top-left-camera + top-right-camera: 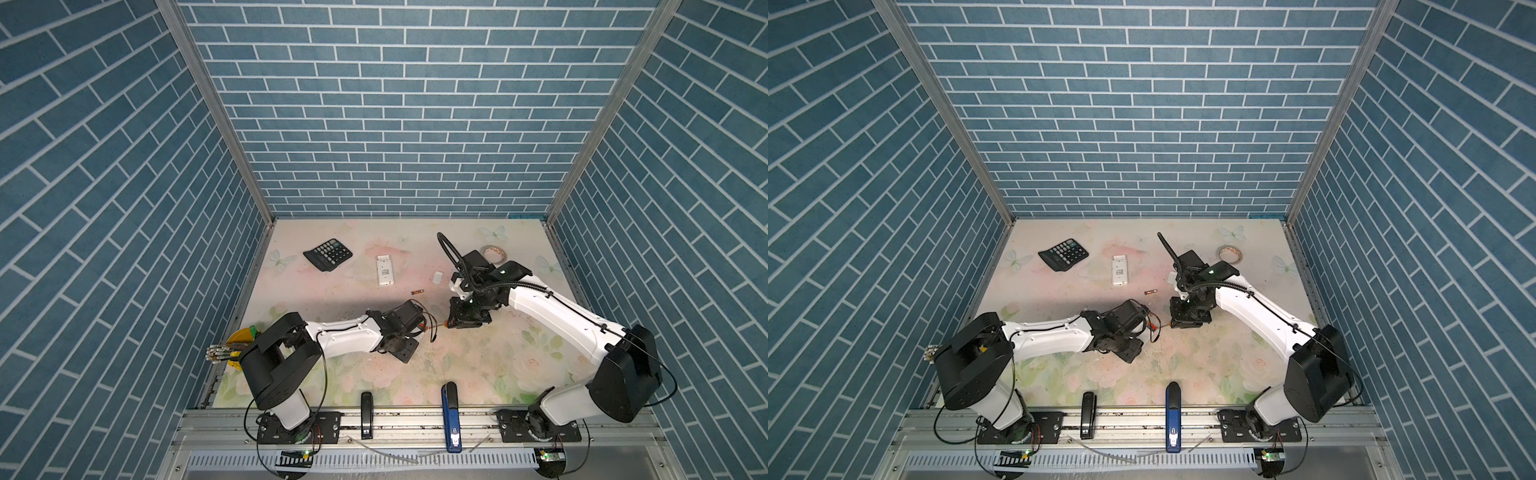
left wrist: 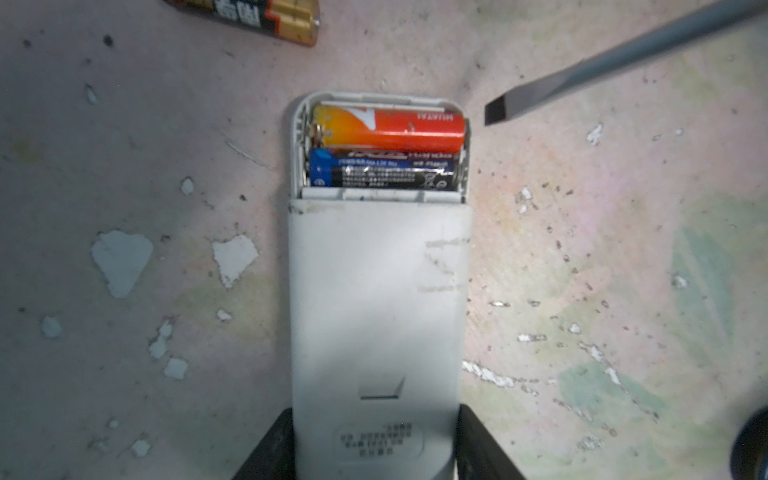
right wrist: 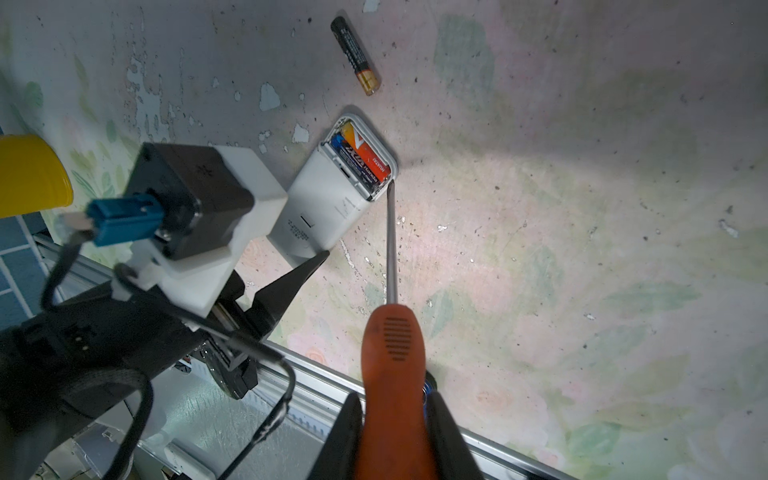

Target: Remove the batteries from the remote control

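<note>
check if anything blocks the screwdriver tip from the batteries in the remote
Nothing visible does. The remote has its compartment open, the orange battery and blue battery exposed. The screwdriver in the right gripper has its tip just outside the compartment's rim.

Orange battery (image 2: 388, 129) reads "HUATAI".

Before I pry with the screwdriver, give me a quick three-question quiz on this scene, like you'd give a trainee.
1. True or false: the remote is empty.
2. How many batteries sit in the remote?
3. What is the right gripper holding? A) tape B) screwdriver C) calculator

Key: 1 false; 2 two; 3 B.
</note>
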`<state>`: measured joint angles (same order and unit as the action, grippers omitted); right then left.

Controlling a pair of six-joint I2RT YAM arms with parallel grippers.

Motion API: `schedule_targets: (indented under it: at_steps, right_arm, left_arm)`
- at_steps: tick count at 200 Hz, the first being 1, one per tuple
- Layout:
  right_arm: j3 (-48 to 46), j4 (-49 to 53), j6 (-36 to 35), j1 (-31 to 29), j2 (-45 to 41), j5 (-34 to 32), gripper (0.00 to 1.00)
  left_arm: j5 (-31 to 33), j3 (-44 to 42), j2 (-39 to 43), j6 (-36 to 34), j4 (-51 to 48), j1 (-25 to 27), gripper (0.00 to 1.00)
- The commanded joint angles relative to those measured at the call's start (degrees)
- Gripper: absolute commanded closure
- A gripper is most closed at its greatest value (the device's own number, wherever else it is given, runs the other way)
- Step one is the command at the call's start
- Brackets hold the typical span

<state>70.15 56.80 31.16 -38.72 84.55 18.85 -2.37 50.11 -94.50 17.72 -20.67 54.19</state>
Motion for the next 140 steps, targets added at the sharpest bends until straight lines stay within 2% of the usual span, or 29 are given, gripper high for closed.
schedule_targets:
  at_steps: [1, 140]
  right_arm:
    - [1.84, -0.18, -1.10, -0.14, 0.57, 0.22, 1.00]
    - [-0.19, -1.45, -0.62, -0.13, 0.95, 1.41, 1.00]
  left_arm:
    - [-1.50, -2.73, -4.09, 0.05, -0.87, 1.00, 0.58]
    - [-1.47, -2.91, -3.89, 0.14, -0.86, 1.07, 0.59]
